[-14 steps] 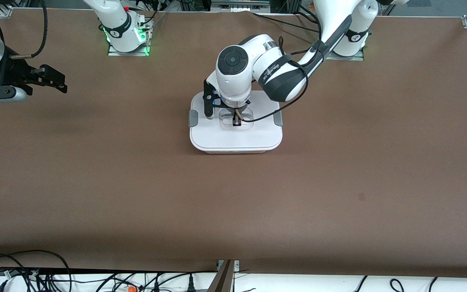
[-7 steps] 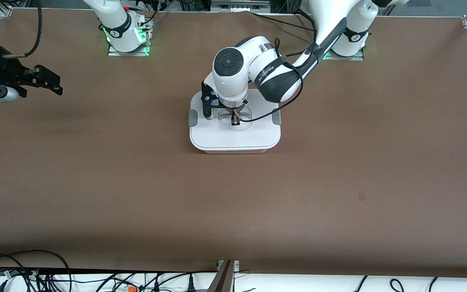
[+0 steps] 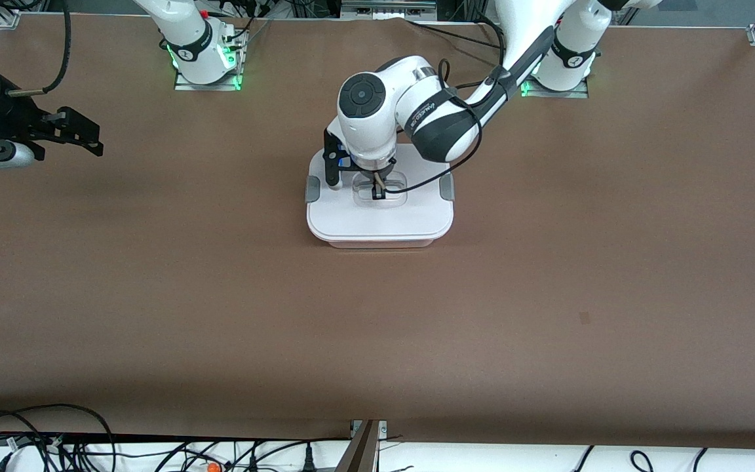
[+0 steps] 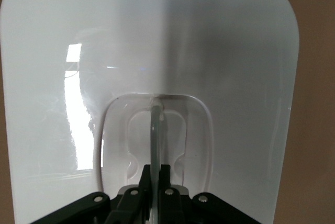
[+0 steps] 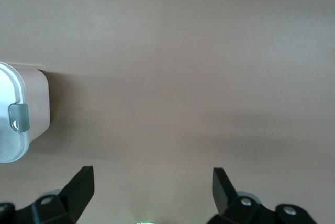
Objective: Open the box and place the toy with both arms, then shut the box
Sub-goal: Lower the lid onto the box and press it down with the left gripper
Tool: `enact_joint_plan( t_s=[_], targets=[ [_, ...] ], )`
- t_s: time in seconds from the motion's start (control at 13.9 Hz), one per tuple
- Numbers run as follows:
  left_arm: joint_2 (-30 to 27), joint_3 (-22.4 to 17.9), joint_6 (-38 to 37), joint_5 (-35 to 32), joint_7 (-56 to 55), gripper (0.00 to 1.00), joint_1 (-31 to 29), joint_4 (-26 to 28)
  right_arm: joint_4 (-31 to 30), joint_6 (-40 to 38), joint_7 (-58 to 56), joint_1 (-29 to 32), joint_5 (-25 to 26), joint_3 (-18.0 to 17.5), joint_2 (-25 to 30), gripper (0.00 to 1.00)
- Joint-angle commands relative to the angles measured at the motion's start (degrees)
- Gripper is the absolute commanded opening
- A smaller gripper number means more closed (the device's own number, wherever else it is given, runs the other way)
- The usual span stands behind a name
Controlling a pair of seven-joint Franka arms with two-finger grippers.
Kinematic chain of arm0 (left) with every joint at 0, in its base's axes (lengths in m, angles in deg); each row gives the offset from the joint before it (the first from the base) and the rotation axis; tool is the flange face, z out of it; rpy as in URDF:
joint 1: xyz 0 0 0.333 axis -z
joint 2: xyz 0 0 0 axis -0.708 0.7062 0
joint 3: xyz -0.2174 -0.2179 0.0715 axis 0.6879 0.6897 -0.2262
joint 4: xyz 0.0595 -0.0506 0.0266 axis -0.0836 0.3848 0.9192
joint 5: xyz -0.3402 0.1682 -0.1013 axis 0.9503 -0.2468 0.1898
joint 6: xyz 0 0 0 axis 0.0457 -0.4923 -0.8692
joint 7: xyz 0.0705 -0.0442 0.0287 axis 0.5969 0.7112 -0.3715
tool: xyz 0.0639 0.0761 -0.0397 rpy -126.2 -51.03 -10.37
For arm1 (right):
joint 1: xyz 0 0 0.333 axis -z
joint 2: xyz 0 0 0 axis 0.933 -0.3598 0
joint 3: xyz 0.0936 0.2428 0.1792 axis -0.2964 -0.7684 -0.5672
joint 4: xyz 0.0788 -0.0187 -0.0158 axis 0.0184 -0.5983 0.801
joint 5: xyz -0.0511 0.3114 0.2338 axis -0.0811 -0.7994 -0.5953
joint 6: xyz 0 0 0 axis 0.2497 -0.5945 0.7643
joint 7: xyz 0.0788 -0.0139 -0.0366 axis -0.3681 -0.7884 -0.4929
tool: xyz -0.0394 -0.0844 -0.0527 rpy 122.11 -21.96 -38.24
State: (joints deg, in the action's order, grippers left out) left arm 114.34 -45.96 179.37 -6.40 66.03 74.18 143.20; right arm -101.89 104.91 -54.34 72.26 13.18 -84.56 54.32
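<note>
The box point(image 3: 377, 223) stands in the middle of the table, its white lid on the pale pink tub, with grey clips point(image 3: 312, 189) at both ends. My left gripper point(image 3: 377, 191) is over the lid's centre. In the left wrist view, the left gripper point(image 4: 155, 169) is shut on the clear recessed handle point(image 4: 156, 130). My right gripper point(image 3: 79, 134) is open and empty, up in the air at the right arm's end of the table. In the right wrist view, the right gripper point(image 5: 152, 174) looks at bare table, with the box point(image 5: 31, 114) at the edge. The toy is out of view.
Brown table surface point(image 3: 548, 295) spreads all round the box. Cables point(image 3: 56, 446) lie along the table edge nearest the front camera. The arms' bases point(image 3: 204, 59) stand along the edge farthest from the front camera.
The left arm's wrist has shifted slightly toward the bases while keeping its grip on the handle, and the lid looks a little lower. The right gripper has moved slightly.
</note>
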Motion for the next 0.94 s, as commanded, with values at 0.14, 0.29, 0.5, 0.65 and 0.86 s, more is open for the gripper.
enact_joint_plan(
  t_s=[0.14,0.29,0.5,0.65,0.86],
  targets=[
    [0.29,-0.37,0.35,-2.28,-1.09,0.0,0.95,1.08,1.32,-1.24,0.17,0.07,0.8,0.09,-0.45,1.0],
    [0.47,-0.37,0.44,-2.28,-1.09,0.0,0.95,0.91,1.32,-1.33,0.17,0.07,0.8,0.09,-0.45,1.0],
    [1.43,-0.37,0.53,-2.37,-1.09,0.0,0.78,0.47,1.32,-1.33,0.26,0.07,0.8,0.01,-0.54,1.0],
    [1.88,-0.45,0.53,-2.2,-1.09,0.0,0.78,0.38,1.32,-1.33,0.43,0.07,0.8,-0.08,-0.45,1.0],
    [2.32,-0.45,0.53,-2.19,-1.09,0.0,0.78,0.12,1.23,-1.33,0.44,0.07,0.8,-0.17,-0.45,1.0]
  ],
)
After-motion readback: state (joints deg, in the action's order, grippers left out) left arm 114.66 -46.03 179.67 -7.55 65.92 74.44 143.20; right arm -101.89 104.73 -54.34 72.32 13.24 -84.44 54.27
